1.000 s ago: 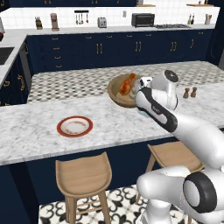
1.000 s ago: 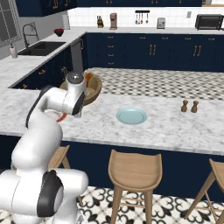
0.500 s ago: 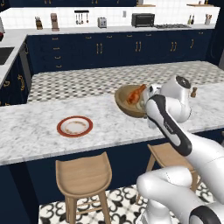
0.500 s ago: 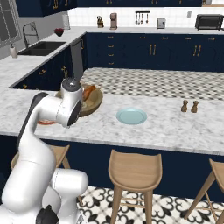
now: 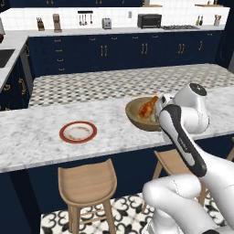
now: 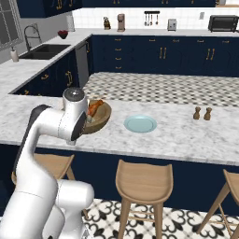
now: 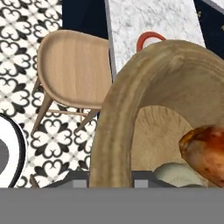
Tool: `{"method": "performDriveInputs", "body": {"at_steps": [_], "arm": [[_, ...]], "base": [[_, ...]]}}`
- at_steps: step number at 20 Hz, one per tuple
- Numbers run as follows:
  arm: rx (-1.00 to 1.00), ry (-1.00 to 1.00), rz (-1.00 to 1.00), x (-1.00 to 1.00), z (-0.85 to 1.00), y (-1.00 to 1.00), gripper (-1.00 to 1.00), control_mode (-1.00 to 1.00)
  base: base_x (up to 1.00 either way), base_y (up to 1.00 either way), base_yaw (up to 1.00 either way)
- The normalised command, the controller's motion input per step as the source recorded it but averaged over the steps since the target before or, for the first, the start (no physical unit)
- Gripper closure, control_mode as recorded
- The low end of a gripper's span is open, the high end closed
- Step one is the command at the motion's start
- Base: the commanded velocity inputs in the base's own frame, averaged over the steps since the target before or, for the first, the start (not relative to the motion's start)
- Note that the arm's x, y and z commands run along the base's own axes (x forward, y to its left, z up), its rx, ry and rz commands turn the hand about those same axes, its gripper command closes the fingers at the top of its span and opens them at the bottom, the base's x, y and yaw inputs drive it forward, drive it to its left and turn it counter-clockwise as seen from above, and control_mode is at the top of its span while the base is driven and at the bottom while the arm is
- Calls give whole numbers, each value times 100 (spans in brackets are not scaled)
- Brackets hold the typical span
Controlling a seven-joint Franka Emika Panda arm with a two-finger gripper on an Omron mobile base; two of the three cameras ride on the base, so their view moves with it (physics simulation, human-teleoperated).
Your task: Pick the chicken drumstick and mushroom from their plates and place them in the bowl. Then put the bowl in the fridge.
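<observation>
My gripper (image 7: 111, 181) is shut on the rim of the wooden bowl (image 7: 114, 118), which hangs tilted just above the front part of the island counter (image 5: 41, 146). The chicken drumstick (image 5: 147, 107) lies inside the bowl (image 5: 137, 117), orange-brown, also seen as the drumstick (image 7: 205, 153). A pale rounded lump beside it looks like the mushroom (image 7: 175, 173). The hand hides the gripper's fingers in both base views. The red-rimmed plate (image 5: 78, 132) and the light blue plate (image 6: 140, 124) lie bare on the counter. The fridge is out of view.
Wooden stools (image 5: 87, 183) (image 6: 144, 182) stand under the counter's front edge. Two small shakers (image 6: 202, 113) stand at the right of the island. Dark blue cabinets line the back wall, and a sink (image 6: 44, 51) sits at the left.
The arm has carried the bowl with the drumstick toward the counter's front edge, lower and nearer to the base. The plates have stayed put.
</observation>
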Motion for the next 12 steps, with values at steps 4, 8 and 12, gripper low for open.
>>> {"method": "performDriveInputs", "body": {"at_steps": [4,8,12], "arm": [[-7,-3,0,-32,-25,-2,100,-100],[0,0,0,0,0,0,100,-100],[0,0,0,-2,0,0,100,100]], "base": [[0,0,0],[0,0,0],[-10,-2,0]]}}
